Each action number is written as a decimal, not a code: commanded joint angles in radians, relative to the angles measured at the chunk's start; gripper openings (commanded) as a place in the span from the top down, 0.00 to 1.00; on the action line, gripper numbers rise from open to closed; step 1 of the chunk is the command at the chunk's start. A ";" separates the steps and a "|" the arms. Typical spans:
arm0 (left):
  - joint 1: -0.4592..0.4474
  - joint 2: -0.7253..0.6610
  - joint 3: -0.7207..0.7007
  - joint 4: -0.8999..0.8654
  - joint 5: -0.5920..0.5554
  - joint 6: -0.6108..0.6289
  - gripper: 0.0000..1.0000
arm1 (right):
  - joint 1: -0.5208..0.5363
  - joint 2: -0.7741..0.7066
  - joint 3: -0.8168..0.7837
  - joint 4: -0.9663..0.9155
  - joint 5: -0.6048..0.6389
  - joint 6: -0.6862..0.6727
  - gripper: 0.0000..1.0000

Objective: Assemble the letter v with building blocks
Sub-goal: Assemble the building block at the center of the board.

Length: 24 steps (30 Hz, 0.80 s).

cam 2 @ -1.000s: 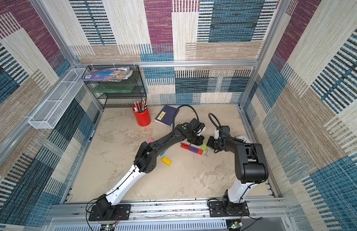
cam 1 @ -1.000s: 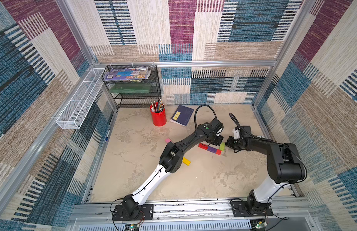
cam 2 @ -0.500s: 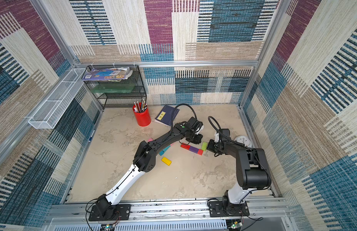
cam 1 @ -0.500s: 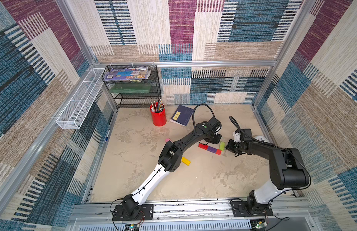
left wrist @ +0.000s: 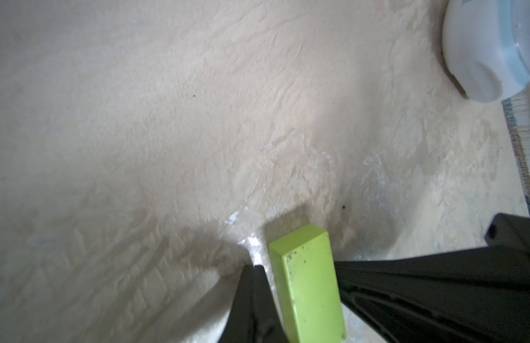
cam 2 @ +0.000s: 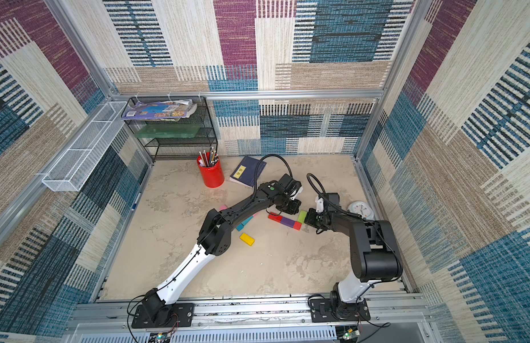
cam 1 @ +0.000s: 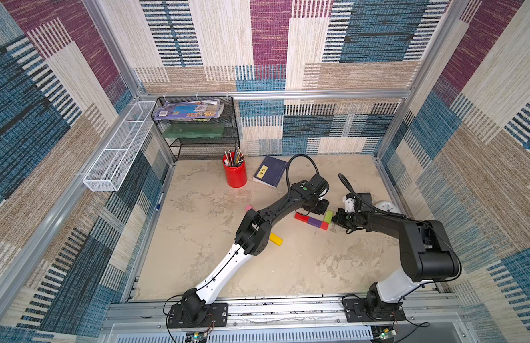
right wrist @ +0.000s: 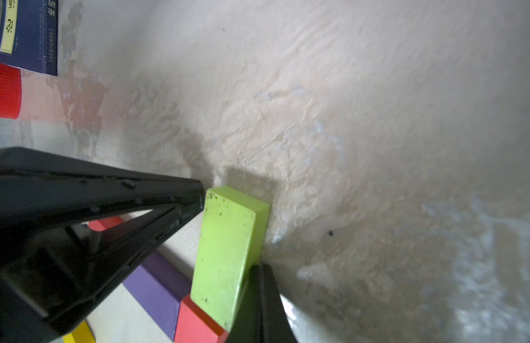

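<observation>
Left gripper (left wrist: 254,274): clenched, empty, tip at one long side of the lime green block (cam 1: 328,216). Right gripper (right wrist: 259,274): clenched too, empty, tip against the opposite side. Likely nudging rather than lifting, to set the block's angle. The block lies flat, right of centre in both top views. Its lower end touches the red-purple-red row (cam 1: 313,221), which I judge is the V's corner. Yellow block (cam 1: 275,239) lies apart, lower centre.

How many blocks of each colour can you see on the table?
Red blocks: 2
Purple block: 1
Lime green block: 1
Yellow block: 1
Teal block: 1
Pink block: 1
Total: 7 in view; the left arm may hide more.
</observation>
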 commanded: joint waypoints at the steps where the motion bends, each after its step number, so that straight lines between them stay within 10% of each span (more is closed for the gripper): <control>1: 0.001 -0.008 -0.004 -0.024 0.015 0.013 1.00 | 0.006 0.017 -0.009 -0.115 0.037 0.001 1.00; 24: 0.025 -0.046 -0.009 -0.008 -0.039 0.036 1.00 | -0.013 -0.021 0.099 -0.165 0.127 0.026 1.00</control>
